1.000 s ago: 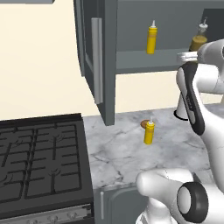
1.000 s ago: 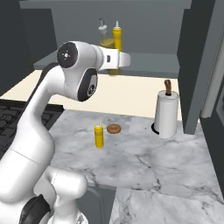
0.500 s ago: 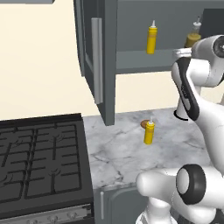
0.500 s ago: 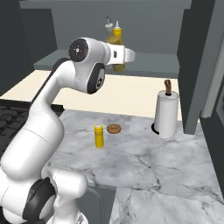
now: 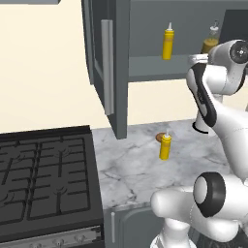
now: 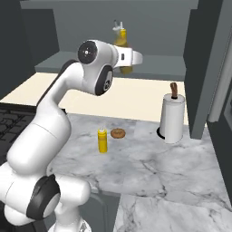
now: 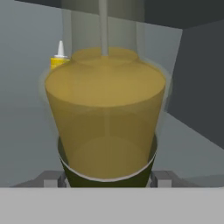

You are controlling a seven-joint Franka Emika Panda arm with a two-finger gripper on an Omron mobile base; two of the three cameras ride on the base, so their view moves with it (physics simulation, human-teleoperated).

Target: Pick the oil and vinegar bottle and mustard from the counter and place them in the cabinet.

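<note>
My gripper (image 7: 106, 177) is shut on the oil and vinegar bottle (image 7: 105, 113), an amber bottle with a dark band and a thin pale spout. One finger (image 7: 52, 179) sits at each side of its base. In the left base view the gripper (image 5: 202, 57) holds the bottle (image 5: 211, 41) upright inside the open cabinet (image 5: 150, 68), at shelf height. I cannot tell whether its base touches the shelf. The mustard (image 5: 165, 147), a small yellow squeeze bottle, stands on the marble counter (image 5: 135, 169) and shows again as mustard (image 6: 103, 140) in the right base view.
A similar yellow squeeze bottle (image 5: 167, 42) stands on the cabinet shelf left of the held bottle. A brown cookie (image 6: 118, 133) lies by the mustard. A paper towel roll (image 6: 172, 118) stands at the counter's back. The cabinet door (image 5: 107, 68) hangs open above the black stove (image 5: 43, 184).
The arm's elbow has risen and the hand has carried the oil and vinegar bottle slightly further into the cabinet. The grip is unchanged and the mustard has not moved.
</note>
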